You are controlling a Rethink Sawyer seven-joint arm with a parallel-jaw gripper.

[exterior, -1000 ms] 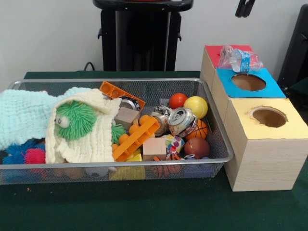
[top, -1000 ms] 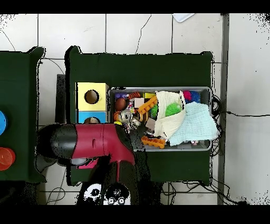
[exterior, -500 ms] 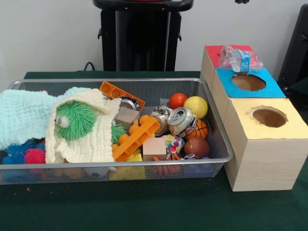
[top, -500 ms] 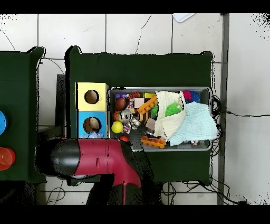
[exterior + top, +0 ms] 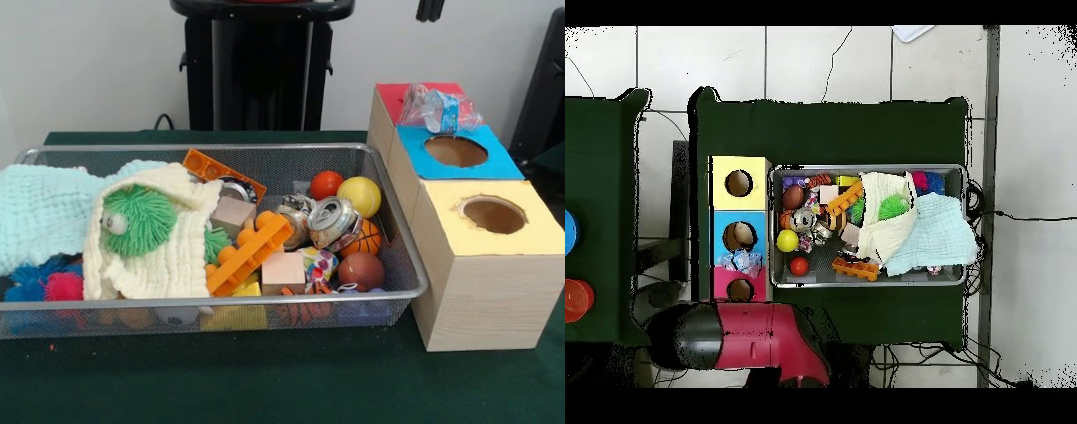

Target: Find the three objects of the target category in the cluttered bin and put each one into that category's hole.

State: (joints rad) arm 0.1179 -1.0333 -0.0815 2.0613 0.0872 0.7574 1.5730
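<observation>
Wire bin (image 5: 402,265) on the table (image 5: 265,380), three-holed wooden box (image 5: 481,291) touching the bin's right side, crushed plastic bottle (image 5: 439,110) on that box's far end, cloths (image 5: 168,256) in the bin's left half, balls (image 5: 358,196) and a can (image 5: 333,221) in its right half.

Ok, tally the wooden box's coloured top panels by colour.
Red panel: 1
Blue panel: 1
Yellow panel: 1
Total: 3
</observation>
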